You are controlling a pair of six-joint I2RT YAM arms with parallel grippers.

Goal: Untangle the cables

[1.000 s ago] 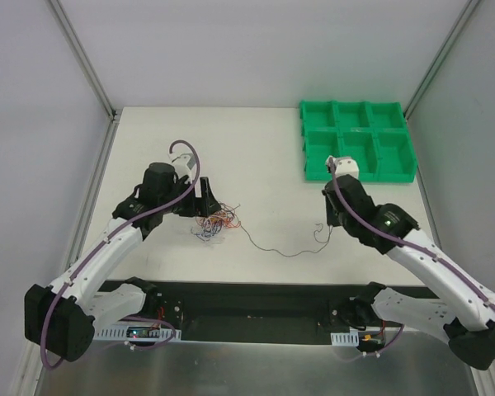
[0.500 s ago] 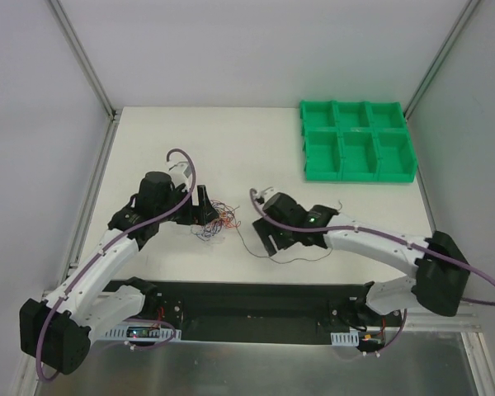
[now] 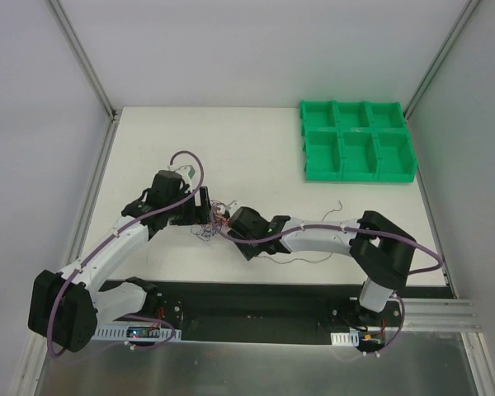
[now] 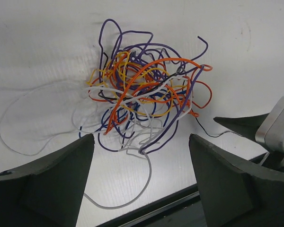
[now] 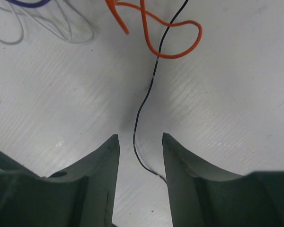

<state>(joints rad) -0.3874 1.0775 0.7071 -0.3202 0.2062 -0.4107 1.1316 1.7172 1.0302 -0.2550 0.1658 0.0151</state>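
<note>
The cables form a fist-sized knot (image 4: 146, 90) of orange, purple, yellow and white strands on the white table, also visible from above as the knot (image 3: 213, 218). My left gripper (image 4: 141, 139) is open just short of the knot, with only a loose white loop (image 4: 132, 198) between its fingers. My right gripper (image 5: 140, 137) is open on the knot's right side. A thin black cable (image 5: 138, 113) runs between its fingertips without touching them. An orange loop (image 5: 180, 47) lies just ahead. The black cable (image 3: 301, 259) trails right across the table.
A green compartment tray (image 3: 359, 140) stands at the back right. The black base rail (image 3: 256, 301) runs along the near edge. Both gripper heads are close together at the knot; the right gripper's body (image 4: 274, 130) shows in the left wrist view.
My right arm has swung from the black cable's far right end across to the knot, and its jaws went from shut to open. The left gripper has edged slightly toward the knot.
</note>
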